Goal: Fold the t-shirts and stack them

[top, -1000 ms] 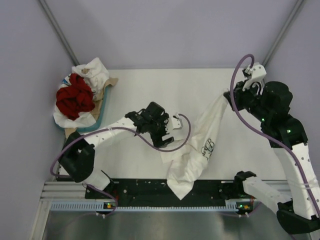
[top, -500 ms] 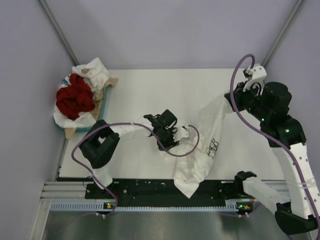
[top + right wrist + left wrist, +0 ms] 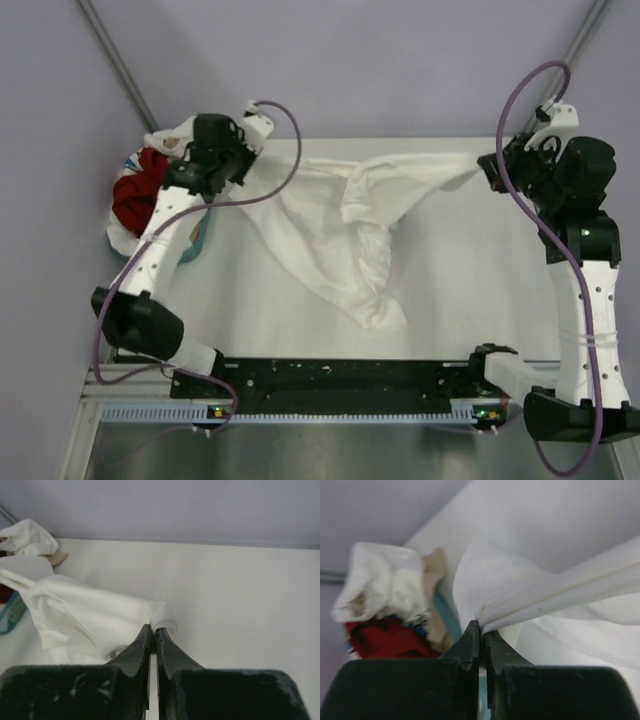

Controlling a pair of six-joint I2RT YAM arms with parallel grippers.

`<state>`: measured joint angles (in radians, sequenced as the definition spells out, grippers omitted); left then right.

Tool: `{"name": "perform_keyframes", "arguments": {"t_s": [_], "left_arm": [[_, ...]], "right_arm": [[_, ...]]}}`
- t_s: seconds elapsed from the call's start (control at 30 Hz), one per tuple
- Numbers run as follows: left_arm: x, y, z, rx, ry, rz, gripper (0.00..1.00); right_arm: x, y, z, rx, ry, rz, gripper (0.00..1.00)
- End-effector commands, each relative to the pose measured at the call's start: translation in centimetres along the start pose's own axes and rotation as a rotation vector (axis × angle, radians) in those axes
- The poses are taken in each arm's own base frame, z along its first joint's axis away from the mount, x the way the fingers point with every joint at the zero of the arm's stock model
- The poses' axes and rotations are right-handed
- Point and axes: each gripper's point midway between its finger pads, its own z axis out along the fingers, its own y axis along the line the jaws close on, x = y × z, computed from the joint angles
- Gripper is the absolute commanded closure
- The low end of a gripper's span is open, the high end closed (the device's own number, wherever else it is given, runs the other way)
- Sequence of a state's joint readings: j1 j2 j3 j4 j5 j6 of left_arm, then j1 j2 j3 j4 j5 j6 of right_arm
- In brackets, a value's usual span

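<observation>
A white t-shirt [image 3: 345, 235] is stretched across the far half of the table, held at both ends. My left gripper [image 3: 248, 163] is shut on its left end, close to the tray. In the left wrist view the cloth [image 3: 545, 595] bunches right at that gripper [image 3: 481, 628]. My right gripper [image 3: 488, 170] is shut on the shirt's right end. The right wrist view shows a fold of the shirt [image 3: 85, 612] pinched in that gripper [image 3: 152, 629]. The shirt's middle sags to a point toward the near edge. Other t-shirts, deep red [image 3: 135, 197] and white [image 3: 180, 133], lie heaped at far left.
The heap sits in a teal-rimmed tray [image 3: 196, 243] lined with brown cardboard [image 3: 436, 565] at the table's far left corner. The left arm reaches over that tray. Purple cables loop from both wrists. Lilac walls close the back and sides.
My left gripper shut on the shirt near the table's middle, then swung to the far left by the tray. The right gripper drew back and right. The shirt is now pulled out between them.
</observation>
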<state>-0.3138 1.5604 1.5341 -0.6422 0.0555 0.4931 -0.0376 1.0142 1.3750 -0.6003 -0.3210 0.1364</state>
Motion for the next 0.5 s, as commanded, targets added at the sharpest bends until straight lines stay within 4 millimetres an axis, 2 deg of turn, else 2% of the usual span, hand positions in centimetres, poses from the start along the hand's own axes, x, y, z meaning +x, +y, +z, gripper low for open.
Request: {"name": "perform_keyframes", "arguments": {"t_s": [0.0, 0.1, 0.17, 0.23, 0.33, 0.47], "left_arm": [[-3.6, 8.9, -11.8, -0.354, -0.138, -0.013, 1.00], [-5.0, 11.6, -18.3, -0.488, -0.188, -0.015, 1.00], [-5.7, 13.0, -22.7, -0.583, -0.231, -0.012, 1.00], [-5.8, 13.6, -25.6, -0.651, -0.243, 0.001, 1.00], [-5.1, 13.2, -27.3, -0.664, -0.228, 0.014, 1.00], [-3.7, 10.8, -25.8, -0.548, -0.204, 0.018, 1.00]], "right_arm": [[-10.7, 4.9, -3.4, -0.201, -0.313, -0.104, 1.00], [-13.2, 7.3, -5.2, -0.299, -0.373, -0.177, 1.00], [-14.2, 8.4, -6.4, -0.334, -0.404, -0.223, 1.00], [-14.4, 9.4, -7.4, -0.375, -0.421, -0.263, 1.00], [-13.1, 10.6, -8.2, -0.458, -0.406, -0.306, 1.00], [-9.2, 11.9, -7.7, -0.610, -0.330, -0.343, 1.00]]}}
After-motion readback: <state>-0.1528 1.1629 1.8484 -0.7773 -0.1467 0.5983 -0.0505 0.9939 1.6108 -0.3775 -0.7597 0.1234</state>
